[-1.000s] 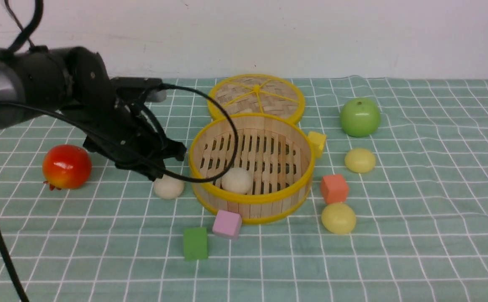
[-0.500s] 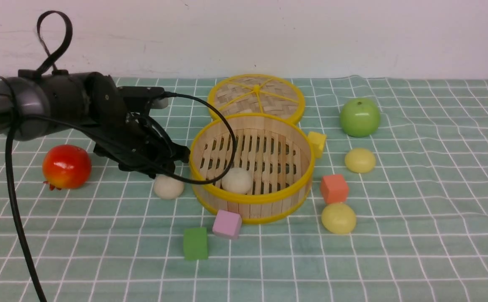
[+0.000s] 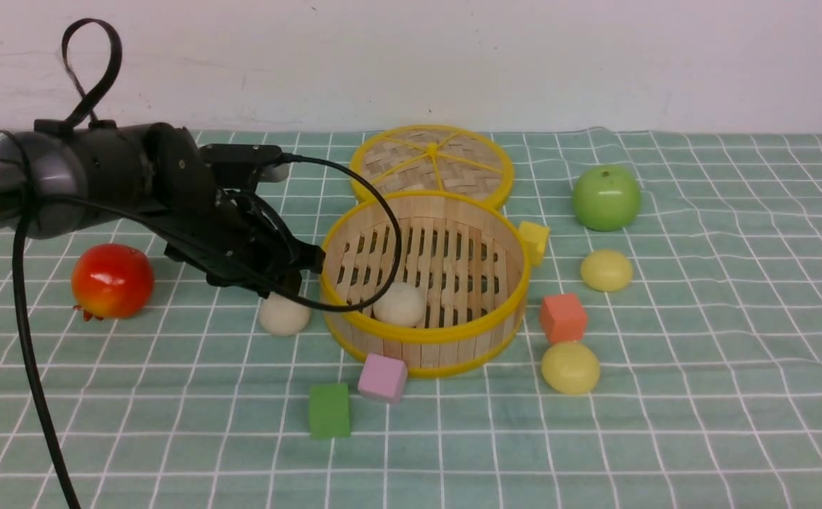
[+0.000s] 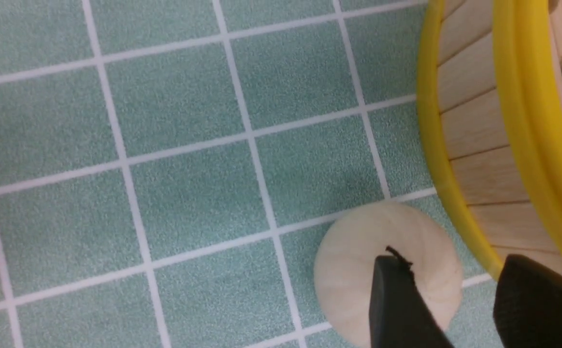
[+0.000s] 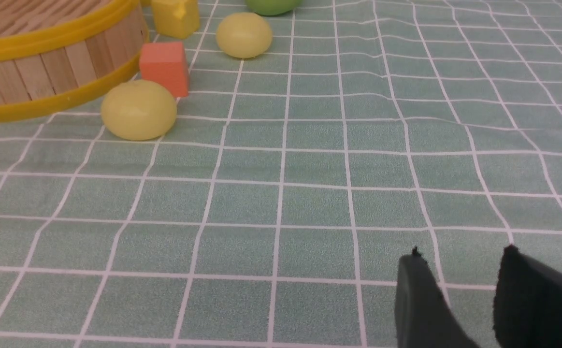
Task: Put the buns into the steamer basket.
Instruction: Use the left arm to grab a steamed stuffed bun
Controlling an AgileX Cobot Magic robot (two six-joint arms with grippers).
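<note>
The steamer basket [image 3: 485, 332] stands mid-table with one off-white bun [image 3: 398, 304] inside it. A second off-white bun [image 3: 284, 316] lies on the cloth just left of the basket. My left gripper [image 3: 299, 274] hovers right above that bun, open and empty. In the left wrist view the left gripper [image 4: 450, 270] has one finger over the bun [image 4: 353, 275] and the other by the basket wall [image 4: 469, 145]. Two pale yellow buns [image 3: 606, 270] [image 3: 570, 367] lie right of the basket. My right gripper [image 5: 459, 253] is open over bare cloth and is out of the front view.
The woven lid [image 3: 432, 164] lies behind the basket. A green apple [image 3: 606, 198] is at the back right and a red fruit [image 3: 112, 281] at the left. Yellow [image 3: 534, 240], orange [image 3: 563, 318], pink [image 3: 382, 377] and green [image 3: 329, 410] cubes sit around the basket.
My left arm has come down and moved right toward the basket, ending over the off-white bun. The buns and basket have not moved.
</note>
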